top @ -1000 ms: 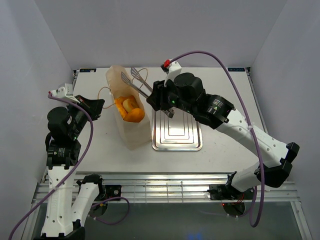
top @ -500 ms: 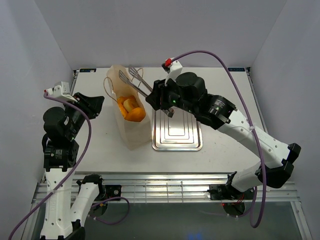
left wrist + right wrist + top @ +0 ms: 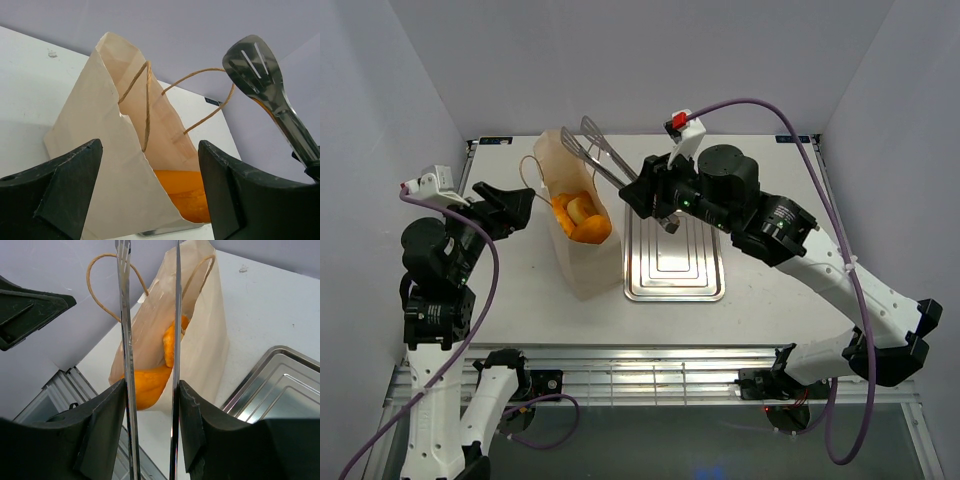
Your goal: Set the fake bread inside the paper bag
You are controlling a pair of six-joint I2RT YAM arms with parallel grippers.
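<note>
The paper bag [image 3: 588, 262] stands left of the table's middle, its mouth open upward. Glossy orange fake bread [image 3: 582, 222] lies inside it, also showing in the left wrist view [image 3: 182, 195] and the right wrist view [image 3: 170, 345]. My right gripper [image 3: 642, 190] is shut on the handles of metal tongs [image 3: 595, 152], whose empty blades hang above the bag's back rim. My left gripper [image 3: 525, 205] stands open just left of the bag, touching nothing. In its own view the bag [image 3: 100, 150] and its string handles [image 3: 147, 100] lie beyond the spread fingers.
A silver rectangular tray [image 3: 675, 280] lies right of the bag, under my right arm, with nothing on it. Grey walls close in the table on three sides. The bag's looped strings hang loose at its mouth.
My left gripper has opened and risen slightly beside the bag. My right arm has lifted the tongs up.
</note>
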